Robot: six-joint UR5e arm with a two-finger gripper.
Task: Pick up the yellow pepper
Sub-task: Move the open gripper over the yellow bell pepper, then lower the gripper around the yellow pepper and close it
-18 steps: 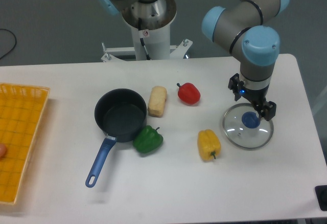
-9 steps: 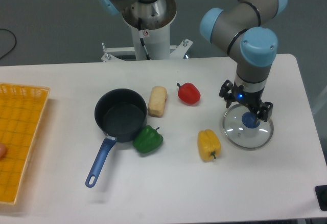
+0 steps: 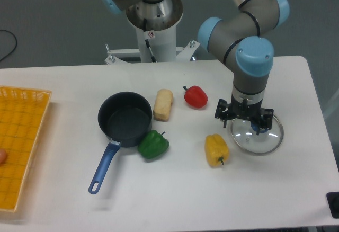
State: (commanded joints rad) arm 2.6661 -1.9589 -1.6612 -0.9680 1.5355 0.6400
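The small glossy yellow bell pepper (image 3: 216,149) is lying untouched on the white table (image 3: 175,195), while just beyond, the empty two-finger gripper (image 3: 244,118), jaws spread, is shifting left off the round glass lid (image 3: 258,136).

Taking the pan (image 3: 125,118) as landmark: a bread roll (image 3: 163,105) lies just right of it, one pepper (image 3: 153,144) touches its front right rim, another (image 3: 196,96) lies farther right, a third (image 3: 216,149) right and forward, the lid (image 3: 257,135) beyond, the basket (image 3: 21,142) far left.
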